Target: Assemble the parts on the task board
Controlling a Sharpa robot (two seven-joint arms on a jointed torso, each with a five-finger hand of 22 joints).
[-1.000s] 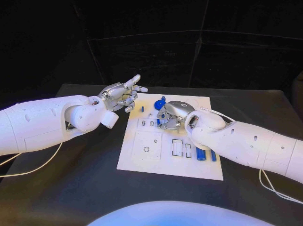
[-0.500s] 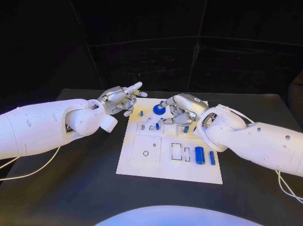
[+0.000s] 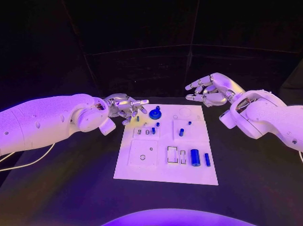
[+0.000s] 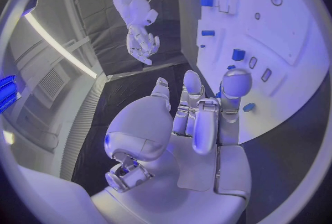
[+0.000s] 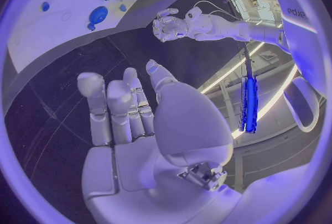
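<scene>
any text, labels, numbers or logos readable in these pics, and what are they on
"erpa" or something close, in dark letters, cut off and bent: on the white curved casing at the rim of the right wrist view; too blurred to read surely.
Task board: outlines and slots, no legible writing in the head view or either wrist view.
Blue parts, such as the cylinder: no marks.
Left hand and right hand: no readable marks.

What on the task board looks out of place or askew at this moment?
Nothing stands out. The task board lies flat on the table, with the blue parts on it and nothing spilled. Both hands hold nothing: the left hand is at the board's far left corner, the right hand raised beyond it.
</scene>
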